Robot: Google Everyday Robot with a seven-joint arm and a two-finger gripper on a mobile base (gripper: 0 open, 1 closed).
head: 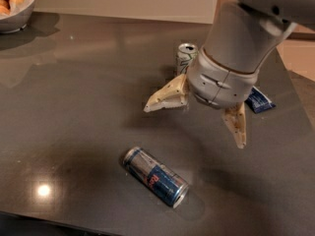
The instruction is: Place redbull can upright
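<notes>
Prob. kitchen/break-room: dark glossy counter w/ pale wall behind, bowl of round yellowish food back-left, white-green can upright, redbull can on its side, blue packet, gripper above counter centre-right, fingers spread.

Glossy metal redbull can; polished table; matt plastic gripper above.
</notes>
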